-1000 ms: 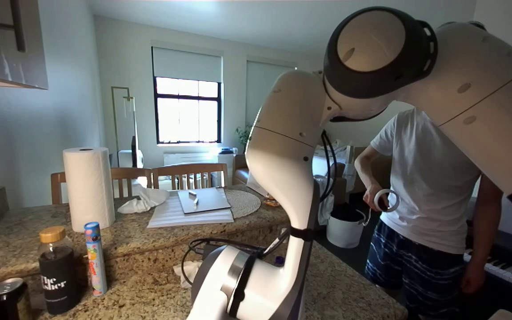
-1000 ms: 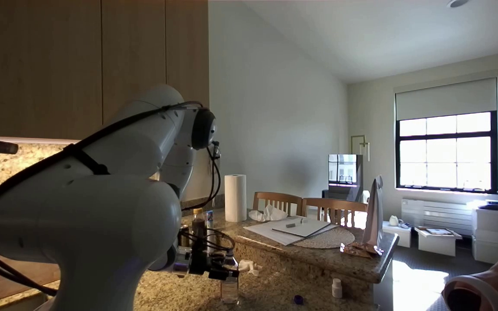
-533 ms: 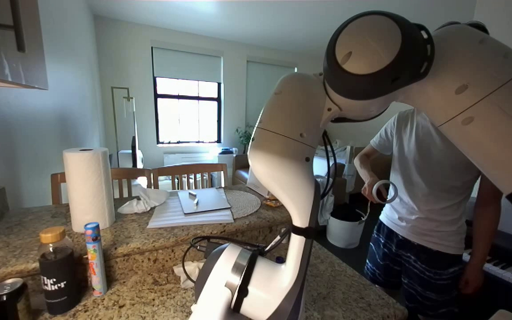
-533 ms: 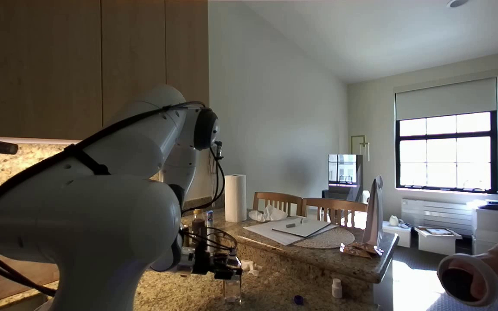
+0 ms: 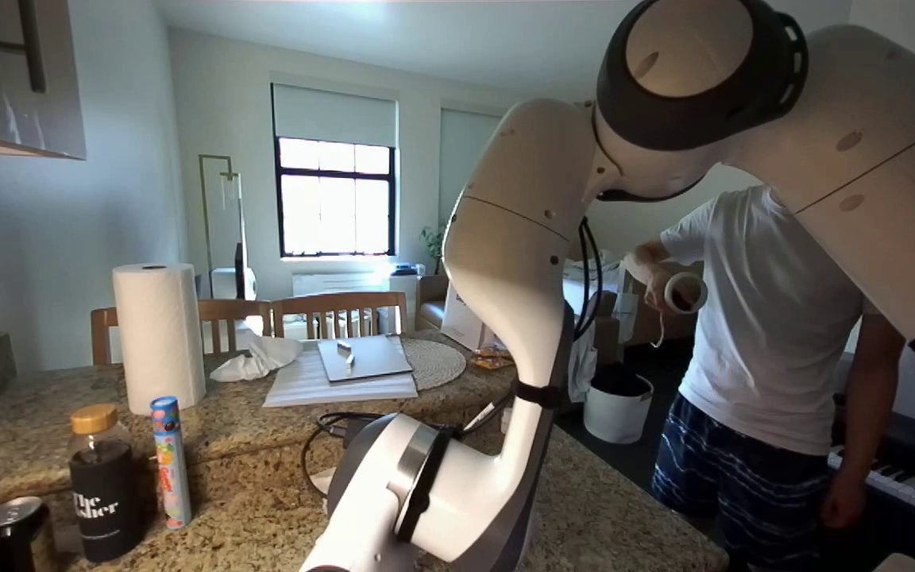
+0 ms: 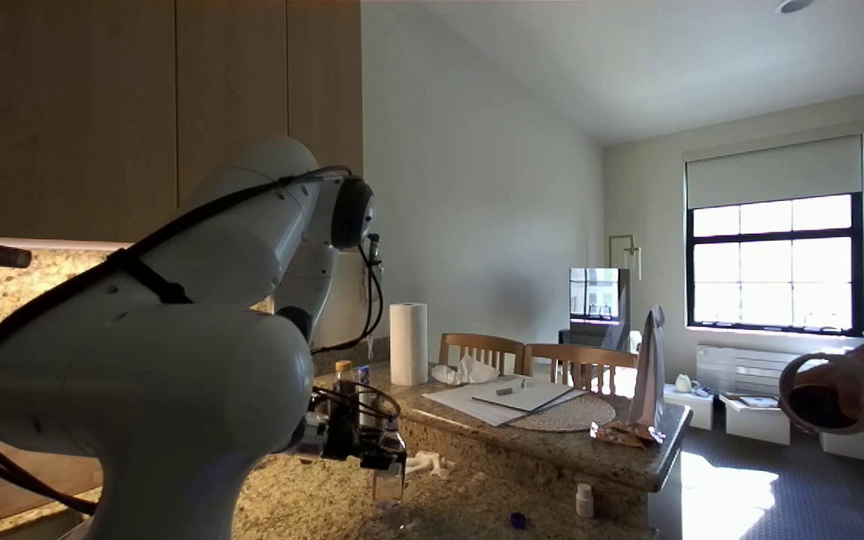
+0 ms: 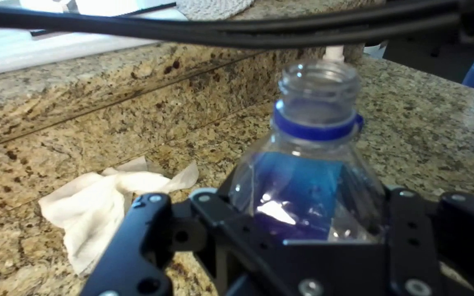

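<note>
Wrist view: granite counter (image 7: 426,131) spans the field. Gripper (image 7: 307,205) stands at six o'clock, pinching a clear plastic bottle (image 7: 309,164), slightly toward three o'clock of centre, mouth uppermost and uncapped; contents not confirmed. Crumpled paper (image 7: 97,205) lies toward nine o'clock of the bottle. In an exterior view the bottle's base appears just above the counter; a small white container (image 6: 585,501) stands at its three o'clock, with a purple cap (image 6: 517,520) nearer, between three and four. Recommended: hold the bottle upright, apply only enough pressure to prevent slip, since thin walls would probably buckle, and make any travel smooth.
</note>
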You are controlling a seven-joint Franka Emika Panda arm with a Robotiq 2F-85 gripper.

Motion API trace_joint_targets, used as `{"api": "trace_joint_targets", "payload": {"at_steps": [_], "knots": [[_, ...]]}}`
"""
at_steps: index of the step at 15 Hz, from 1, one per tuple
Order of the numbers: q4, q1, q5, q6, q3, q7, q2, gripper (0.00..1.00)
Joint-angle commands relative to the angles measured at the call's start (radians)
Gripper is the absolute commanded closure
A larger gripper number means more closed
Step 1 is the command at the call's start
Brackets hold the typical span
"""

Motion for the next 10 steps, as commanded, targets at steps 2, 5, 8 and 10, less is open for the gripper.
{"api": "trace_joint_targets", "payload": {"at_steps": [2, 5, 8, 10], "knots": [[-0.065, -0.018, 0.013, 0.023, 0.001, -0.136, -0.142, 0.68], [-0.072, -0.018, 0.012, 0.025, -0.007, -0.182, -0.166, 0.68], [-0.06, -0.011, 0.022, 0.009, -0.013, -0.184, -0.151, 0.68], [-0.041, 0.002, 0.009, -0.022, -0.03, -0.149, -0.104, 0.68]]}}
